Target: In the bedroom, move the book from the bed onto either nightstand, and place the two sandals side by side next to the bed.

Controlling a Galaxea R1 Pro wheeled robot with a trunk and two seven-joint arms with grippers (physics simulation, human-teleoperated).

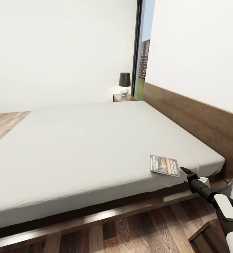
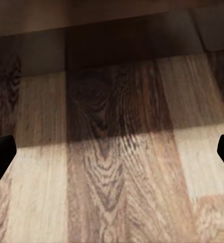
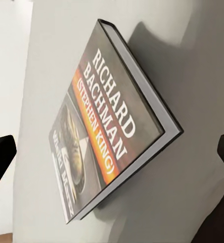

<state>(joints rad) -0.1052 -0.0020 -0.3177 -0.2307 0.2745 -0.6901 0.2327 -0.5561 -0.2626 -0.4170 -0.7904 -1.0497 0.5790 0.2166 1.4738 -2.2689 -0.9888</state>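
Observation:
The book (image 1: 164, 166), dark grey with an orange band, lies flat on the bed's pale grey mattress (image 1: 95, 140) near its front right corner. My right gripper (image 1: 185, 172) hovers just right of the book, apart from it. In the right wrist view the book (image 3: 112, 131) sits between the spread black fingertips (image 3: 0, 157), and the right gripper (image 3: 112, 157) is open and holds nothing. My left gripper (image 2: 112, 152) is open over bare wood-plank floor (image 2: 112, 177). A nightstand (image 1: 123, 97) stands at the bed's far corner. The sandals are out of view.
A small lamp (image 1: 124, 83) with a dark shade stands on the far nightstand beside a tall window (image 1: 144, 52). The dark wooden headboard (image 1: 200, 119) runs along the right wall. A dark brown cabinet corner (image 1: 207, 239) shows on the floor at bottom right.

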